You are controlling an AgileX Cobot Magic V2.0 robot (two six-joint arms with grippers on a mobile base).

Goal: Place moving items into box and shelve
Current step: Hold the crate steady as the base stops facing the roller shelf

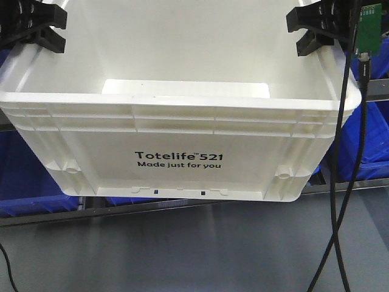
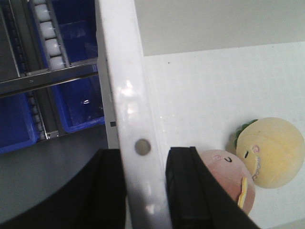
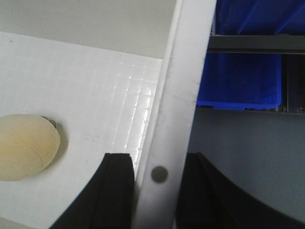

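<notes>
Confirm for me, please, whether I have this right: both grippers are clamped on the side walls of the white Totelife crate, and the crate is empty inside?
Not quite. The left gripper and right gripper do straddle the walls of the white Totelife crate, but it is not empty. The left wrist view shows a yellow-orange plush toy and a pinkish plush toy lying on its floor.

The box (image 1: 182, 131) is white moulded plastic, smooth with a soft sheen, its floor embossed with a fine grid (highlights catch on the squares). The yellow-orange toy (image 2: 270, 151) and the pinkish-brown toy (image 2: 228, 172) look like matt, fuzzy plush cloth. The blue bins (image 2: 78, 102) are glossy plastic; the shelf rails (image 2: 47, 78) beside them look like dull grey metal.
</notes>
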